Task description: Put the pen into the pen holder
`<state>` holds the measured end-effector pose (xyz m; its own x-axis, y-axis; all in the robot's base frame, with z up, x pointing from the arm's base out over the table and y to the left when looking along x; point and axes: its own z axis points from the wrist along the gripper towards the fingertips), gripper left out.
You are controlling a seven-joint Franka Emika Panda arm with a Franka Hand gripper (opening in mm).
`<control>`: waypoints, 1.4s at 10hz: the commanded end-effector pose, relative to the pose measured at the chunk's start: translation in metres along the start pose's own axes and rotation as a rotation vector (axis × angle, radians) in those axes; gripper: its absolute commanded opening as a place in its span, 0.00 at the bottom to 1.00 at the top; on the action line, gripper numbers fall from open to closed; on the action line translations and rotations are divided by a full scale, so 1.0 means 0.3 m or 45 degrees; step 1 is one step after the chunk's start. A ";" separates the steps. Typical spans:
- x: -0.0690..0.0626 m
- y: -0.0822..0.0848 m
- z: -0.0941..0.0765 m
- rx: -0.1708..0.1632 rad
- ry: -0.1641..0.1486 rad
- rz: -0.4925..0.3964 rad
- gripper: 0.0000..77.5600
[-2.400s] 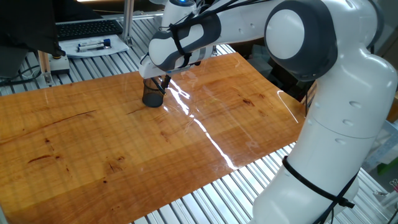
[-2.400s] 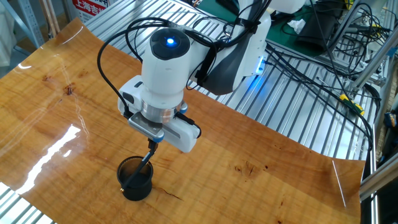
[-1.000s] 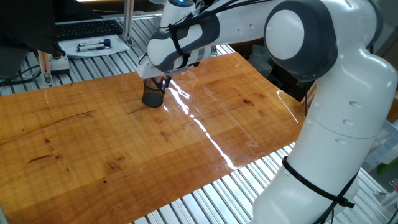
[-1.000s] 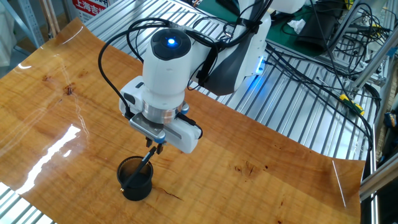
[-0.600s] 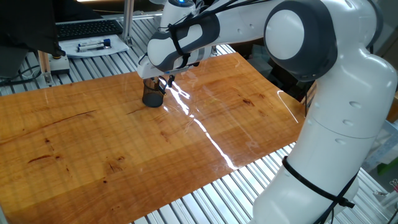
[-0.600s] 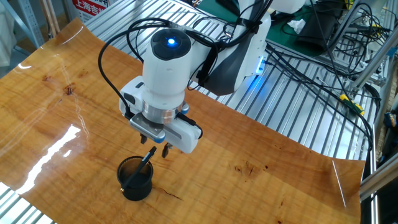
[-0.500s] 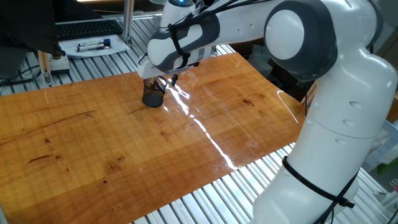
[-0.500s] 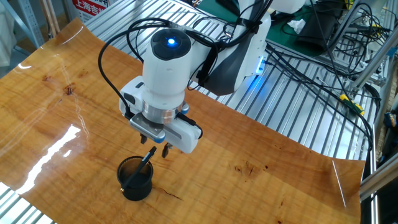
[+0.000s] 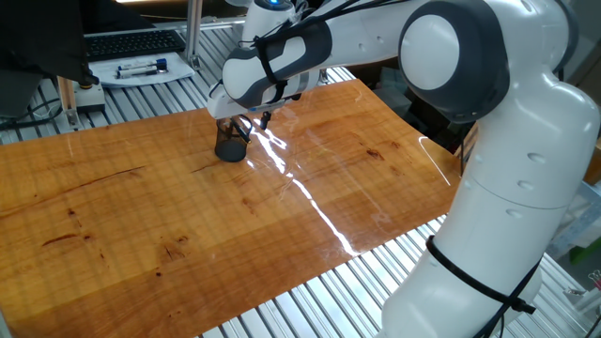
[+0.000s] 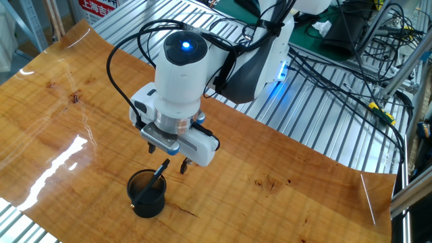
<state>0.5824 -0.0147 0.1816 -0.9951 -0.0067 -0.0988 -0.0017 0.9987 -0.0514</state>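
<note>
The pen (image 10: 156, 179) lies tilted across the rim of the pen holder (image 10: 146, 194) on the worktop (image 10: 54, 128). The hand (image 10: 168, 156) hovers above it, fingers spread wide and empty.

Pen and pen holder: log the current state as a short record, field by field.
pen: lying tilted across the pen holder's rim, tip sticking out over the edge
pen holder: upright on the wooden table, black mesh
pincer: open, just above the holder, fingers either side of the pen's top, not touching it
task status: pen is across the holder's rim and released
background: pale markers with blue caps on a tray off the table
</note>
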 end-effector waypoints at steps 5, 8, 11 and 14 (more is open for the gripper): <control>-0.003 0.007 0.025 -0.016 -0.006 0.000 1.00; -0.002 0.015 0.067 -0.041 -0.003 0.000 1.00; -0.011 0.010 0.075 -0.046 -0.001 -0.012 1.00; -0.031 -0.006 0.063 -0.054 0.013 -0.037 1.00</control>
<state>0.5908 -0.0153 0.1611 -0.9955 -0.0275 -0.0906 -0.0261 0.9995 -0.0166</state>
